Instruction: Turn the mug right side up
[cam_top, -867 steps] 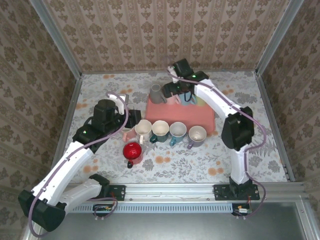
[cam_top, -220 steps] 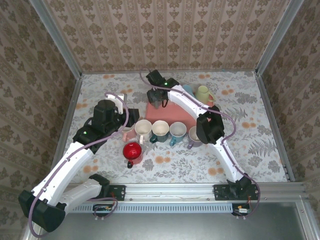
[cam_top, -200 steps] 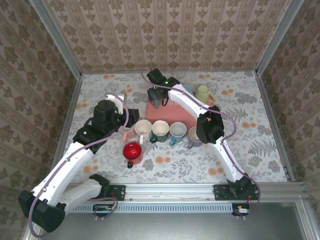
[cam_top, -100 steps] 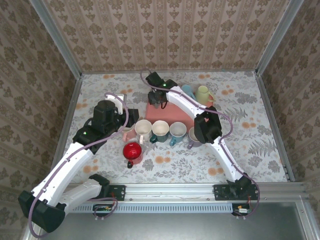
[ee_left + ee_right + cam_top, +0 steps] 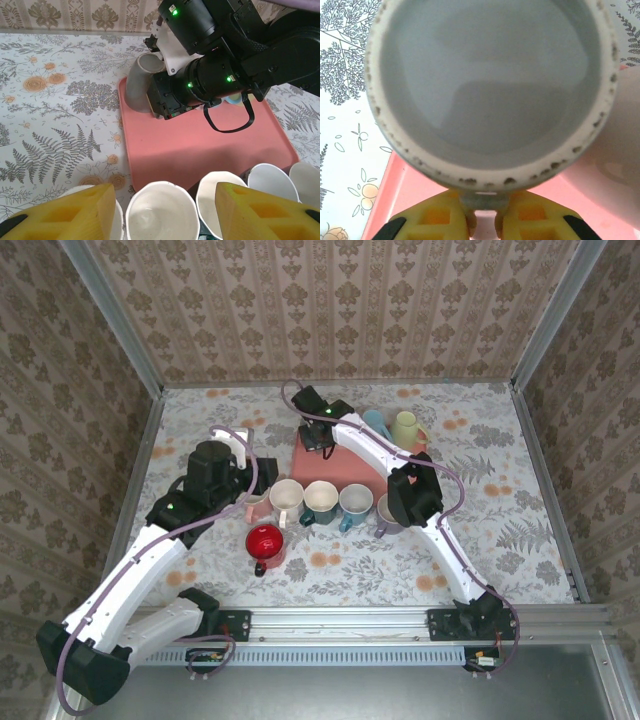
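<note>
Pinching the grey pottery mug [image 5: 490,85] by its handle [image 5: 481,204], my right claw [image 5: 481,220] should tip it upright slowly; my left claw [image 5: 162,210] hangs half open, empty.

A row of mugs [image 5: 322,502] blocked the pink tray's [image 5: 345,470] near edge, and the right arm [image 5: 375,448] lay across the tray. The desk [image 5: 520,530] stood open along its right edge and near-right corner.
</note>
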Motion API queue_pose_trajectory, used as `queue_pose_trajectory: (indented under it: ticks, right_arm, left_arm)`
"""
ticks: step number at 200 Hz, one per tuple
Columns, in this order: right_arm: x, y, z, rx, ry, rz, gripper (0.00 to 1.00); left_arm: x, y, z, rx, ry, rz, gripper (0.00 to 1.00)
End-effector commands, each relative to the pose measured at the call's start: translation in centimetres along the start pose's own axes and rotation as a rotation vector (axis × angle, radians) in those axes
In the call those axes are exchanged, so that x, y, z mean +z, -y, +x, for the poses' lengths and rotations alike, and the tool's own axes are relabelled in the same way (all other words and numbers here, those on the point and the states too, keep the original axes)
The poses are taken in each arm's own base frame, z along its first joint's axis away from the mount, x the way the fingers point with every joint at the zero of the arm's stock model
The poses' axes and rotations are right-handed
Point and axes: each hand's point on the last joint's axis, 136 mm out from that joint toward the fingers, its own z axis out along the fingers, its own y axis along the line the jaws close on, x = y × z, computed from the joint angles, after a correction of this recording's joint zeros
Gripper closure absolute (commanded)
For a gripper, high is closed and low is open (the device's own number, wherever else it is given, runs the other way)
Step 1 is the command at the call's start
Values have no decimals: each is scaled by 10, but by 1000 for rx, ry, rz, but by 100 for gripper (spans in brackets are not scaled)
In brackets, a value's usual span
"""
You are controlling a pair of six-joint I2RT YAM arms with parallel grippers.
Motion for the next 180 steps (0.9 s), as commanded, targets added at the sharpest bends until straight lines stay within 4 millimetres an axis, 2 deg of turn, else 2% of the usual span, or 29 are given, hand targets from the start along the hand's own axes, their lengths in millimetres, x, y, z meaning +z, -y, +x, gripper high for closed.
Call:
queue_pose_trajectory:
  ticks: [1,19,93,180]
  right_arm:
    - [-5,9,-2,-16,-7,27,92]
    - [-11,7,-4,-30,-4,9,100]
    - [-66,-1,-19,-81,97,-102,100]
    - [-141,4,-56,80,351,-326,100]
  left_arm:
    - [-4,1,-7,28,40,-2,44]
    - [-4,0,-7,31,41,-6,44]
    - [-5,-1,-8,36,46,-12,44]
    - [-2,-1,-6,43,36,-7,43]
